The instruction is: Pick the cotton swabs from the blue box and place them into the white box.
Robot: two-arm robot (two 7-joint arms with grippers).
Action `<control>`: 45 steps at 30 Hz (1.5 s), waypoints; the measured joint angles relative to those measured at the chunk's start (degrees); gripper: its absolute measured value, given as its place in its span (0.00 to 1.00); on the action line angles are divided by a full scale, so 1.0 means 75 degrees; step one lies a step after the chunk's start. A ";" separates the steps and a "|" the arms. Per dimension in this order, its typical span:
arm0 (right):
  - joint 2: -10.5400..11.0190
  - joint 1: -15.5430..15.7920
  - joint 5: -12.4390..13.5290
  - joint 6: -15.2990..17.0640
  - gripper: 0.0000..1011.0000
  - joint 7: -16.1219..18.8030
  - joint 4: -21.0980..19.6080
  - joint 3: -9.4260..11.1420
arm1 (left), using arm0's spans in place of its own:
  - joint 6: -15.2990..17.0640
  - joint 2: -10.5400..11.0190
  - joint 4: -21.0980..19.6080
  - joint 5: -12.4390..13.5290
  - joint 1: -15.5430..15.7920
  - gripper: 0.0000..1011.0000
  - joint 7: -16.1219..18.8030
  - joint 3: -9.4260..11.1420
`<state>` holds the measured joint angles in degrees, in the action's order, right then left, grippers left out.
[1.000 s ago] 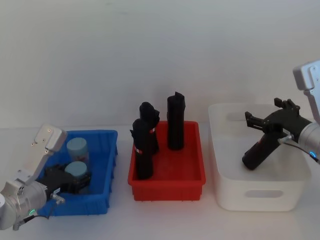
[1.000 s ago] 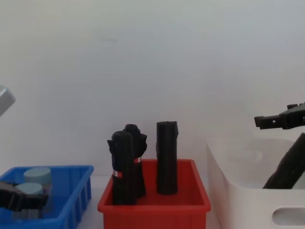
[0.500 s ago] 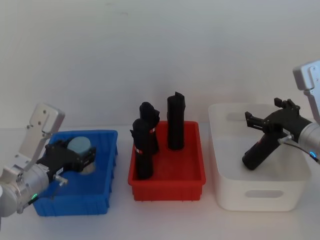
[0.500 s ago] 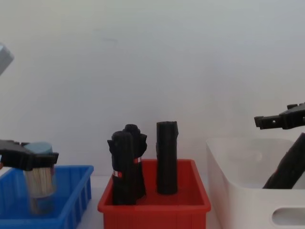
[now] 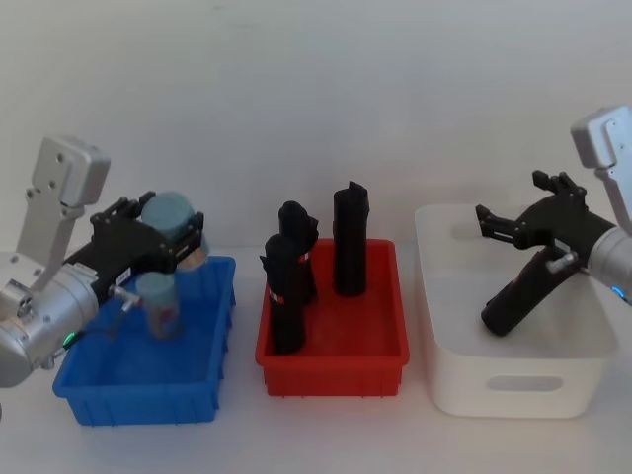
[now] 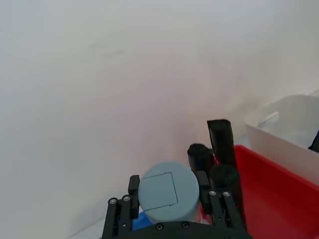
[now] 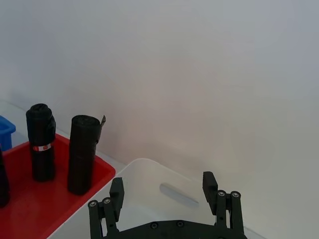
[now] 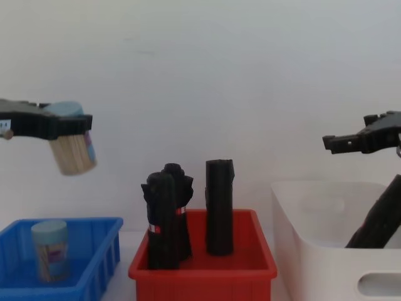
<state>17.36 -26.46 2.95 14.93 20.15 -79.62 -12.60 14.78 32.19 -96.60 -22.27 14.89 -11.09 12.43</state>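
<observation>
Black, screw-studded left tool (image 5: pixel 170 229) and right tool (image 5: pixel 510 197) on silver-grey arms (image 5: pixel 41 314).

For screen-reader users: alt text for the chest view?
The left end effector holds a tilted cotton swab tub above the blue box, where a second tub stands. Past the red bin of black cylinders, the right end effector hovers over the white box.

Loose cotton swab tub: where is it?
The tub stands upright in the blue box on the robot's left, below the left claw holding the other tub.
</observation>
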 joint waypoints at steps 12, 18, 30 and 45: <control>-0.0067 -0.0285 -0.0449 -0.0769 0.99 0.0837 0.0102 -0.0166 | -0.0565 -0.0111 -0.0944 -0.0491 0.0162 0.68 -0.0185 -0.0106; -0.0152 -0.0506 -0.0660 -0.1276 0.99 0.1437 0.0230 -0.0291 | -0.0725 -0.0335 -0.1369 -0.0745 0.0324 0.68 -0.0375 -0.0056; -0.0307 -0.0761 -0.0591 -0.1869 0.99 0.2000 0.0512 -0.0461 | -0.0759 -0.0866 -0.1780 -0.1212 0.0526 0.68 -0.0563 0.0187; -0.0678 -0.1161 -0.0116 -0.2261 0.99 0.2546 0.1017 -0.0730 | -0.0599 -0.1251 -0.1683 -0.1550 0.0590 0.68 -0.0554 0.0396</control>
<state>12.27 -35.17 2.08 -2.03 39.25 -72.00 -18.08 10.29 22.81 -109.22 -33.90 19.31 -15.24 15.40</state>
